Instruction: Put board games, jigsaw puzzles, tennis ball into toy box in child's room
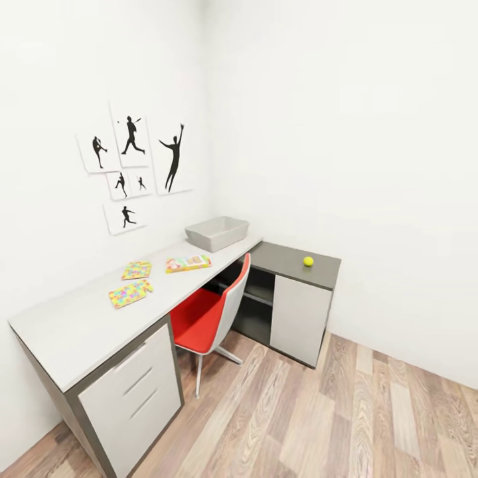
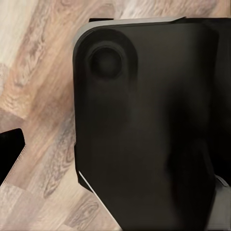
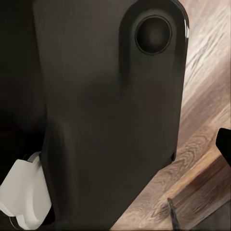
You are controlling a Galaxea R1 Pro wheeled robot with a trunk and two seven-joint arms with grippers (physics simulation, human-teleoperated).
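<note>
In the head view the table (image 1: 73, 328) runs along the left wall of the child's room. The light grey toy box (image 1: 202, 238) stands at its far end. Before it lies one board game (image 1: 188, 263) with a bright lid, then two jigsaw puzzles (image 1: 137, 270) (image 1: 130, 293) lying flat. The tennis ball (image 1: 308, 261) rests on the lower dark-topped section (image 1: 282, 257). The bed is out of view. In the left wrist view one dark finger (image 2: 10, 155) shows at the frame's edge, and in the right wrist view another finger (image 3: 224, 140). Both hang over the wood floor beside my dark base.
A red and grey chair (image 1: 214, 309) is tucked under the desk between the drawers (image 1: 136, 392) and the low cabinet (image 1: 299, 318). Silhouette pictures (image 1: 133, 166) hang on the left wall. Wood-plank floor (image 1: 345, 418) stretches in front of the desk.
</note>
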